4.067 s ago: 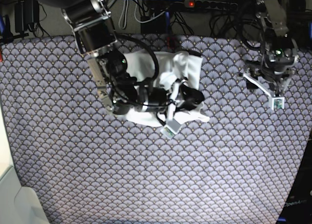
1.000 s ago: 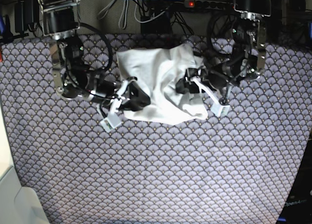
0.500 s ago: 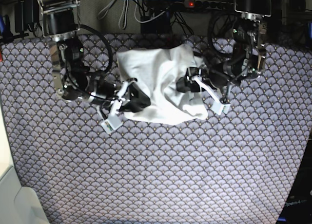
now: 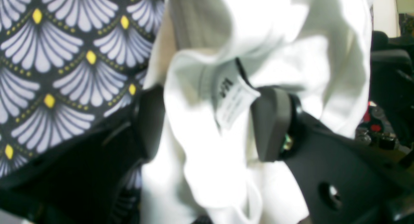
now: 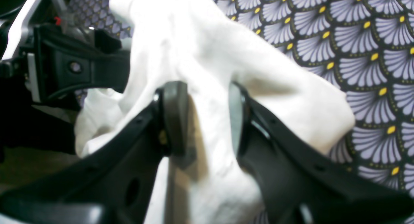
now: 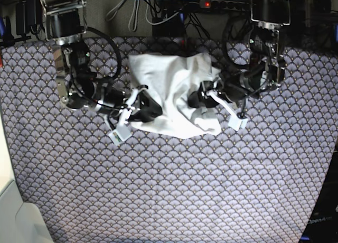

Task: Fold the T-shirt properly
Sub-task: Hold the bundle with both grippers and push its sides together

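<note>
On the patterned worktop [image 6: 169, 190], toward its far middle, the T-shirt [image 6: 171, 92] lies bunched — pinched from both sides. Left hand [image 4: 207, 120] has its jaws set wide with a thick bundle of cloth and the neck label [image 4: 234, 102] packed between them; right hand [image 5: 207, 120] is clamped on a raised fold at the opposite edge

Robotics lab bench, purple fan-patterned tablecloth [image 6: 169, 190], black power strip with red switch [image 6: 227, 5] behind it, tangled black cables [image 6: 158, 16] alongside
</note>
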Tool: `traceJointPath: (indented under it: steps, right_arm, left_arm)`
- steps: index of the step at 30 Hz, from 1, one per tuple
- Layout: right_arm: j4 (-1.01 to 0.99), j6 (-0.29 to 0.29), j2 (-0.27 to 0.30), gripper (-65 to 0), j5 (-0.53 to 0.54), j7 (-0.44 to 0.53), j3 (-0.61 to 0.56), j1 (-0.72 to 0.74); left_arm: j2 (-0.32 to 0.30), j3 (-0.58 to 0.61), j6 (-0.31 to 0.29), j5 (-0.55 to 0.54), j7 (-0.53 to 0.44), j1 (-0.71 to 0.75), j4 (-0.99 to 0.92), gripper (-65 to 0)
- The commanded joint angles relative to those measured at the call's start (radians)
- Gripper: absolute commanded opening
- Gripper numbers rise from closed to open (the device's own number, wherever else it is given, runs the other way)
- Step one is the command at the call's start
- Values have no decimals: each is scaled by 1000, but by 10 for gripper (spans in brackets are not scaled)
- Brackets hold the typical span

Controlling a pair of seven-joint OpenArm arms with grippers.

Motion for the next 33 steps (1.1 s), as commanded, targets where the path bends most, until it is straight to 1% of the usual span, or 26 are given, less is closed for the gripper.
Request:
traceJointPath:
  steps: [1, 3, 5, 9, 12, 13, 14, 16, 18, 21, 24, 28, 30, 33]
  right_arm:
    - [12, 7, 3, -456, 13, 13, 1, 16]
    - [12, 7, 3, -456, 13, 13, 1, 16]
    - [12, 7, 3, -456, 13, 13, 1, 16]
    - [12, 7, 3, -456, 13, 13, 1, 16]
    - [12, 7, 3, -456, 13, 13, 1, 16]
    - [12, 7, 3, -456, 13, 13, 1, 16]
    - [12, 7, 6, -456, 13, 13, 3, 16]
    - [12, 7, 19, -456, 13, 16, 3, 16]
    - [12, 7, 23, -456, 13, 16, 3, 16]
    - [12, 7, 25, -456, 13, 16, 6, 16]
    - [12, 7, 42, -456, 13, 16, 4, 16]
    - [12, 7, 51, -456, 13, 16, 7, 16]
    - [12, 7, 69, -456, 13, 16, 7, 16]
    - [12, 7, 74, -456, 13, 16, 7, 14]
  left_arm:
    - [21, 12, 20, 31, 29, 1, -10, -226]
    - [27, 12, 19, 31, 29, 1, -10, -259]
    - [29, 12, 11, 31, 30, -1, -12, -325]
    - [32, 60, 11, 31, 30, -1, -18, -466]
    - [33, 65, 16, 31, 30, -1, -10, -589]
    - [33, 63, 19, 31, 30, -2, -10, -639]
    - [33, 63, 19, 31, 30, -9, -10, -650]
    - [30, 62, 19, 31, 30, -27, -10, -638]
    - [27, 60, 19, 31, 30, -32, -9, -646]
    - [27, 60, 20, 31, 30, -71, -9, -646]
    - [30, 65, 20, 33, 30, -110, -9, -646]
    - [32, 66, 20, 40, 32, -164, -9, -646]
    - [32, 74, 20, 42, 46, -190, -10, -646]
    - [24, 123, 20, 45, 86, -242, -12, -646]
